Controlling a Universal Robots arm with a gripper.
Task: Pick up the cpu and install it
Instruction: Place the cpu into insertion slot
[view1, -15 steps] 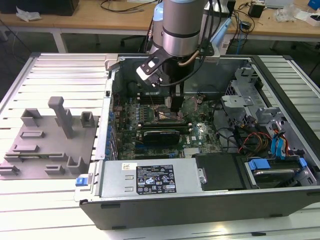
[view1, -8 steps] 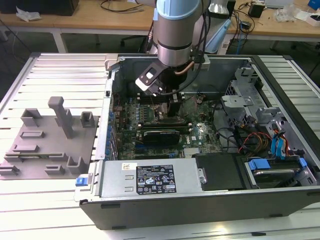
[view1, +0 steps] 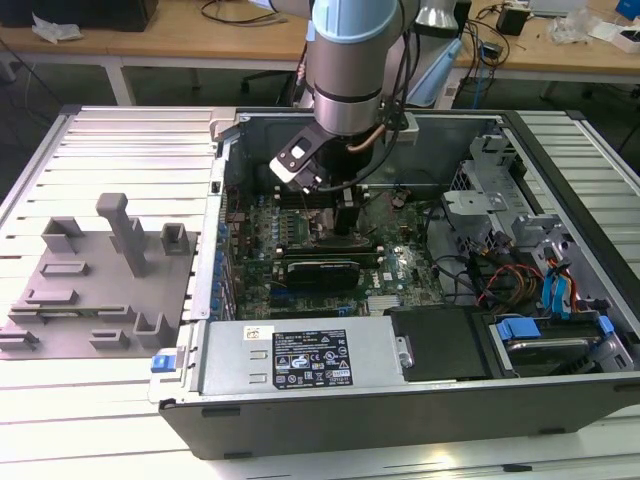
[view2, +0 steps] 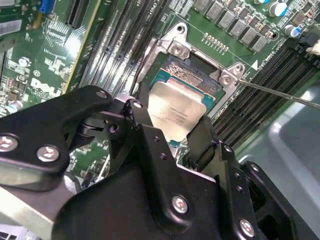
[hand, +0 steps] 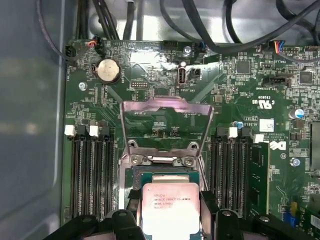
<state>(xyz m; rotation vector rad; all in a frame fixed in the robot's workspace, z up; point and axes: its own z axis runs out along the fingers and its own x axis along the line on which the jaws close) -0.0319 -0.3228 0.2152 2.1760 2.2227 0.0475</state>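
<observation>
Clamping the cpu (view2: 176, 112) by two opposite edges, the gripper (view2: 170, 121) holds the chip flat, metal top up, directly over the open socket (view2: 194, 75) near the middle of the motherboard (hand: 150, 75). This is presumably so that it goes in level rather than catching the contacts on one corner. Whether the chip rests in the socket or sits just above it I cannot tell. In the first wrist view the hinged load plate (hand: 167, 104) stands tipped up and away from the socket, leaving the opening free, and banks of memory slots (hand: 90, 170) flank it on both sides. In the exterior view the arm reaches down into the open computer case (view1: 450, 415), toward the board's middle
</observation>
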